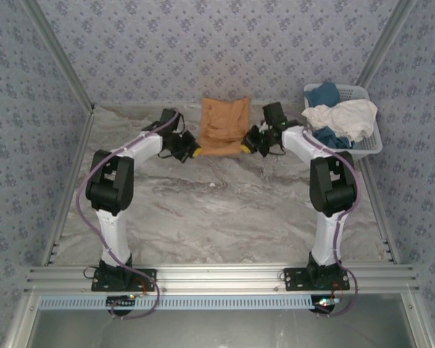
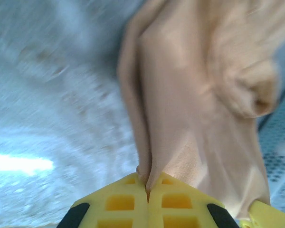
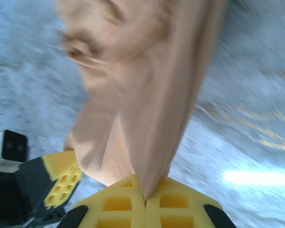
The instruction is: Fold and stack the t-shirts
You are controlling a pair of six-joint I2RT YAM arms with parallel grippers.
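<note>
At 12 o'clock, left gripper and right gripper each clamp a near corner of the orange-tan t-shirt.

The top view looks down from above and behind the arm bases over the whole bench. The wrist views sit just behind the left claw and right claw, very close to the orange t-shirt, shared by all three views

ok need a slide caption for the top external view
Left gripper and right gripper pinch the orange-tan t-shirt's near edge above the table, more shirts in the white basket
</note>
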